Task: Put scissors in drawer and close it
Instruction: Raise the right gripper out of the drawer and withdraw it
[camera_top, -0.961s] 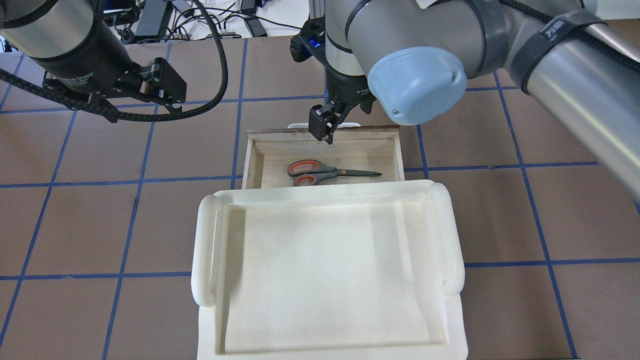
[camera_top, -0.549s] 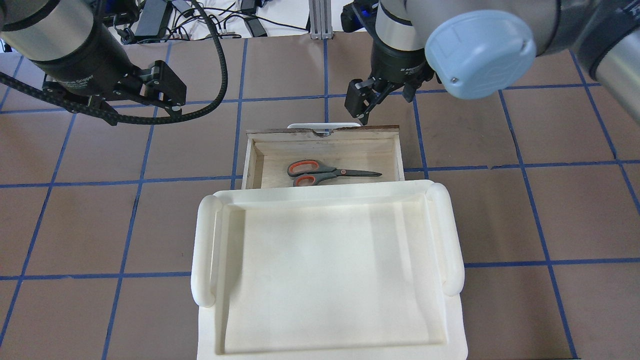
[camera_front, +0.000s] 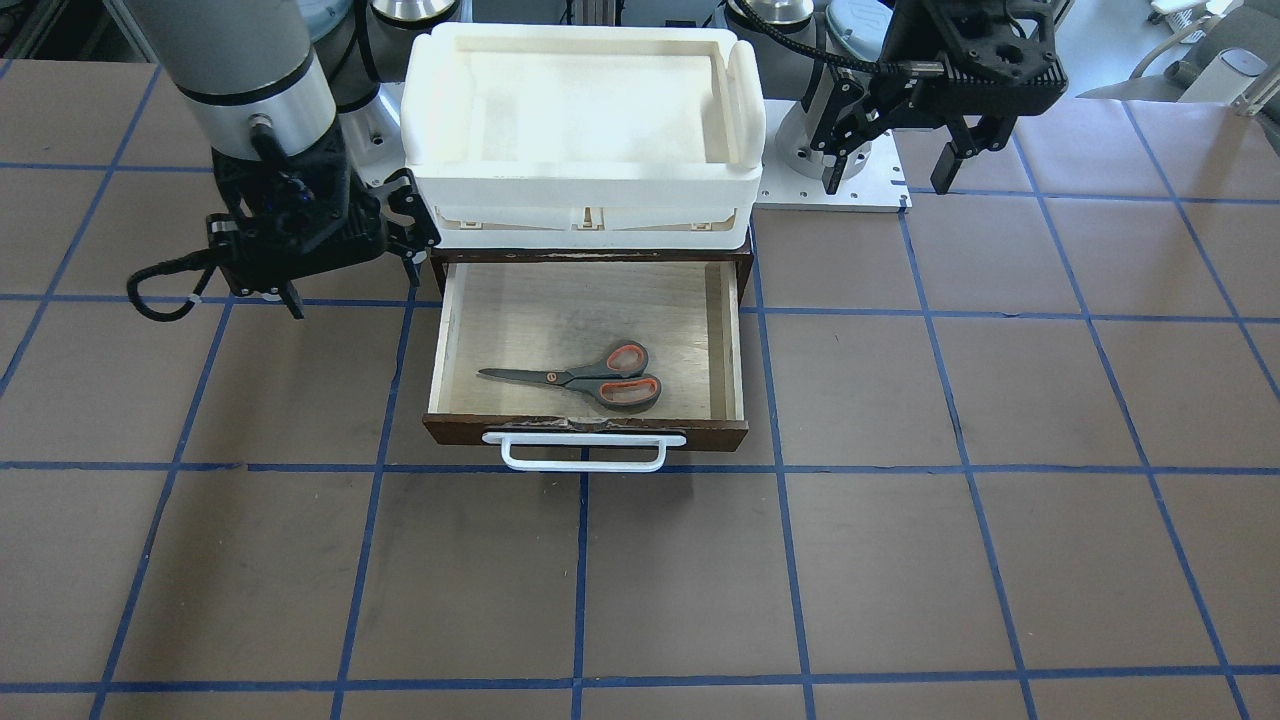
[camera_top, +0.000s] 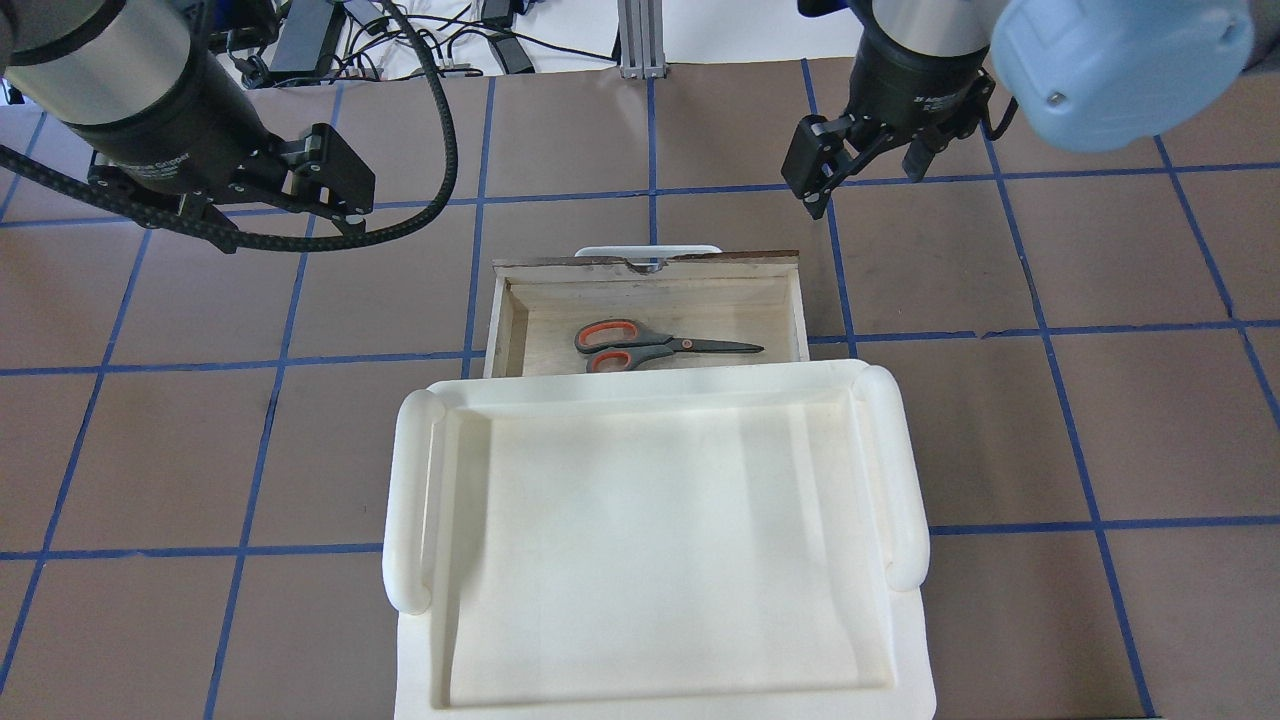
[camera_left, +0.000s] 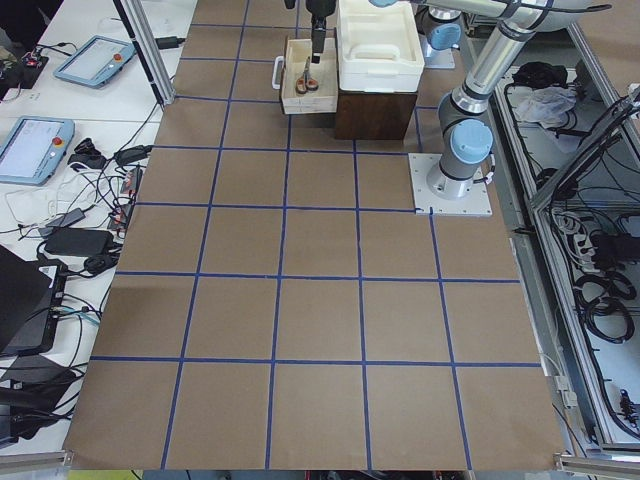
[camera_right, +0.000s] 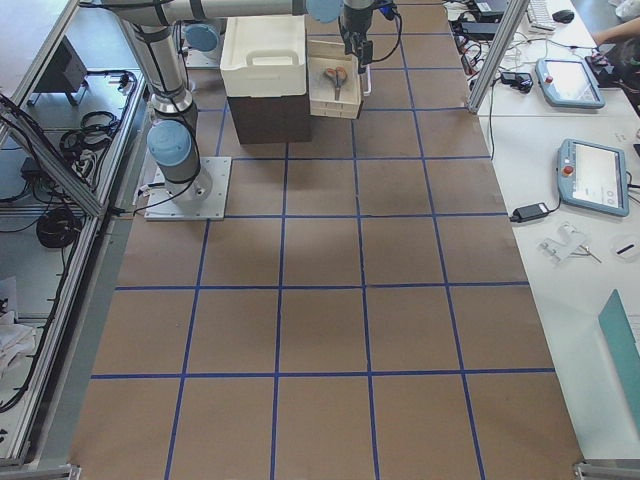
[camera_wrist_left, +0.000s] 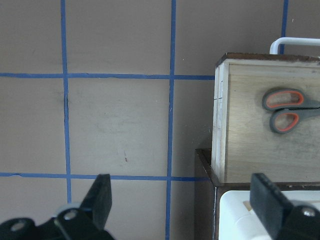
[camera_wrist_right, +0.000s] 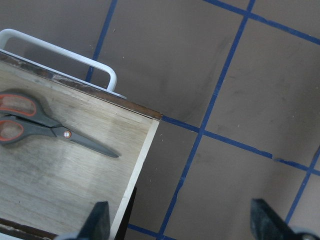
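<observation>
The scissors (camera_top: 650, 347) lie flat inside the open drawer (camera_top: 700, 305), handles to the overhead view's left. They also show in the front view (camera_front: 590, 378) and in both wrist views (camera_wrist_left: 285, 107) (camera_wrist_right: 35, 122). The drawer (camera_front: 560, 320) is pulled out, with its white bar handle (camera_front: 585, 452) on the dark front panel. My right gripper (camera_top: 862, 185) is open and empty, above the table beyond the drawer's far right corner. My left gripper (camera_top: 300, 210) is open and empty, above the table left of the drawer.
A white plastic tray (camera_top: 410, 500) sits on the dark cabinet (camera_wrist_left: 205, 200) that holds the drawer. The brown table has a grid of blue tape. Cables and power supplies lie past the table's far edge (camera_top: 400, 40).
My right gripper has moved from over the drawer's front edge to the right and away from it, still open. The scissors, the drawer and the left arm have not moved.
</observation>
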